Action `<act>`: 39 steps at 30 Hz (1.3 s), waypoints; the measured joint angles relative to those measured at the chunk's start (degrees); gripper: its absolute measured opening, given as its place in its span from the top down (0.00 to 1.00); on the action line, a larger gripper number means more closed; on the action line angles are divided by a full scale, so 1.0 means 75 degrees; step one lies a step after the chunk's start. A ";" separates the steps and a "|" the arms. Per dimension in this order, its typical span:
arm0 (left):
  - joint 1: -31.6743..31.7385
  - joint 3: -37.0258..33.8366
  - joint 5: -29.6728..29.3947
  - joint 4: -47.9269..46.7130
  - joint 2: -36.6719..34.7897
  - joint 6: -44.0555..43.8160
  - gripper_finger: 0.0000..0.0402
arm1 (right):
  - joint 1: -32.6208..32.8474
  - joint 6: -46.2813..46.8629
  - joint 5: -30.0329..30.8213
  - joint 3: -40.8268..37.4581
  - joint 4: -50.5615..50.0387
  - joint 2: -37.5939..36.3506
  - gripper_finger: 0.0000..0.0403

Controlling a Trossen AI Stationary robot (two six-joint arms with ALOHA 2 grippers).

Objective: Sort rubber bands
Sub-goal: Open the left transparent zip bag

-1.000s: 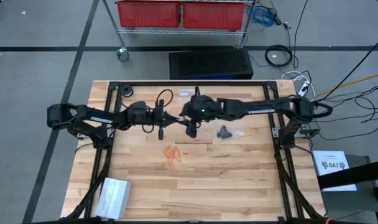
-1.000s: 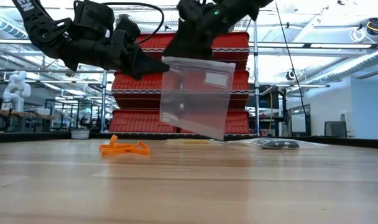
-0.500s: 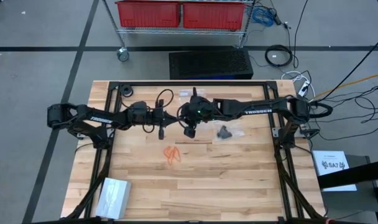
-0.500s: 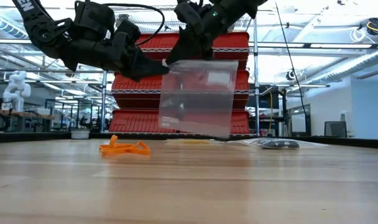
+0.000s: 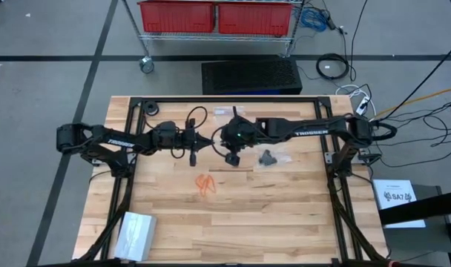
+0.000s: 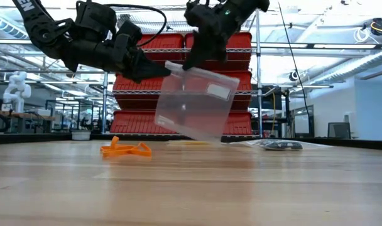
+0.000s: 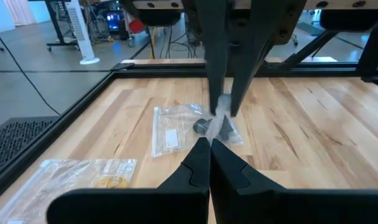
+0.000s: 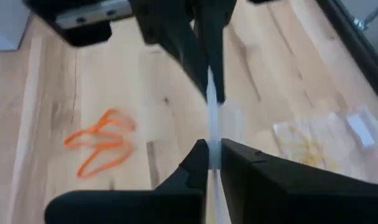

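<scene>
We see a grey floor (image 5: 47, 44) beyond the wooden table (image 5: 285, 215), with red bins (image 5: 218, 16) on a wire rack (cables (image 5: 333, 67) trail nearby).

right gripper (image 6: 186, 63): was apart from the clear bag (image 6: 192, 103) a second before, with jaws spread; by this moment its fingers had closed onto the bag's upper edge, beside the left gripper (image 6: 168, 70).
right arm, high view: wrist shifted slightly toward the left arm, then back a touch; its gripper (image 5: 231, 157) ended just beside the left one.
clear bag: hung nearly square half a second before; now swung to a tilt, its top edge sloping down to the right in the low view and its bottom corner swung a little lower and to the left.
bag label: went from level to slanted with the bag.
</scene>
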 joint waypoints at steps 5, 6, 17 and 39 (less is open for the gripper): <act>0.0000 0.0000 -0.0008 0.0032 0.0000 0.0000 1.00 | 0.0057 0.0179 0.0004 -0.0003 -0.0767 -0.0306 0.98; 0.0003 0.0000 -0.0014 0.0048 0.0000 -0.0003 1.00 | 0.0073 0.0197 0.0069 -0.0003 -0.0931 -0.0359 0.98; 0.0003 -0.0003 -0.0022 0.0031 0.0000 -0.0023 1.00 | 0.0278 0.0686 0.0137 -0.0006 -0.2698 -0.0727 0.99; 0.0040 -0.0017 -0.0456 0.0048 0.0000 0.0020 1.00 | 0.0428 0.1303 0.0318 -0.0023 -0.2839 -0.1609 0.81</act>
